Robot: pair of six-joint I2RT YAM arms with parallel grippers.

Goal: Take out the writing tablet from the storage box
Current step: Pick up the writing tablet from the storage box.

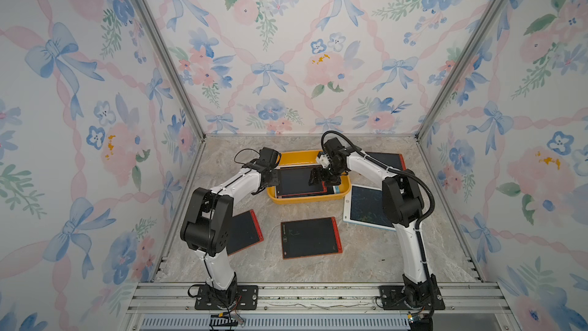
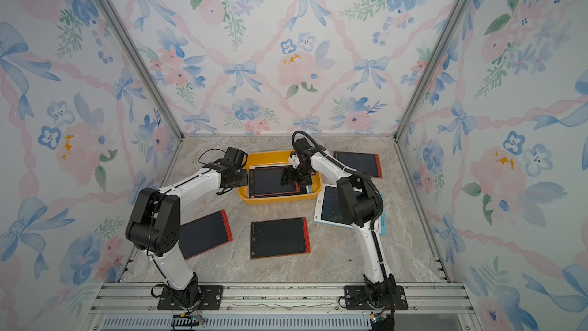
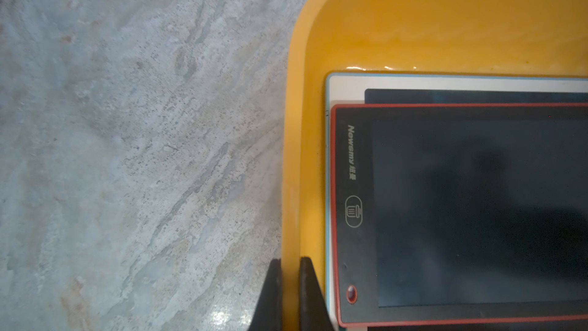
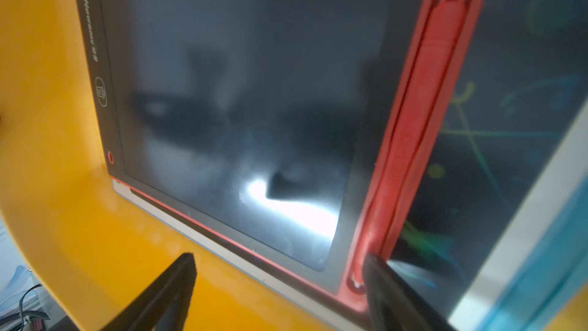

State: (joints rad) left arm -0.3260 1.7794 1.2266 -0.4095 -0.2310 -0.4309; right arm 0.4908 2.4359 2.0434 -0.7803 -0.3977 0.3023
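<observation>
Right end effector (image 1: 320, 182) over writing tablet (image 1: 294, 179)

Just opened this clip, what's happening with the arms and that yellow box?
The left gripper is shut on the rim of the yellow box. The right gripper is open, down at the edge of the top red tablet in the stack inside, not yet gripping it. Other tablets lie on the table, such as a loose red tablet in front.
</observation>
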